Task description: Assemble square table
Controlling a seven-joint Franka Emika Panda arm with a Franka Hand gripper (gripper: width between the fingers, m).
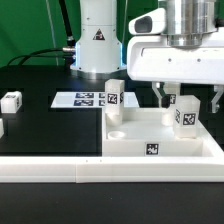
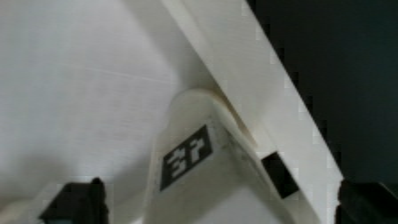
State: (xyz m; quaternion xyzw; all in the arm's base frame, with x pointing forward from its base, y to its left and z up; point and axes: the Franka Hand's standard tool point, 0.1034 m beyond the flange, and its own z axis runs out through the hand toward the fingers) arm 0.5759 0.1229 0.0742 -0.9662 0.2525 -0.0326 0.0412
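With the gripper [image 1: 188,100] jaws wide astride the upright leg [image 1: 185,118] in the front right corner socket of the square table top [image 1: 125,150], this fitting isn't done; next, close the jaws on this leg.

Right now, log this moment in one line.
gripper: open, astride leg | leg: upright at table top corner | second leg: upright, another corner | loose leg: off the top

The arm's glossy white rounded base column [image 1: 98,55] carries a dark triangular sticker [image 1: 101,35], with black cables [image 1: 62,25] beside it. The claw [image 1: 188,97] has a white boxy housing [image 1: 170,60] under a ribbed silver-grey cylinder [image 1: 190,18], a dark grey patch [image 1: 146,22], and two slim black fingers [image 2: 279,172].
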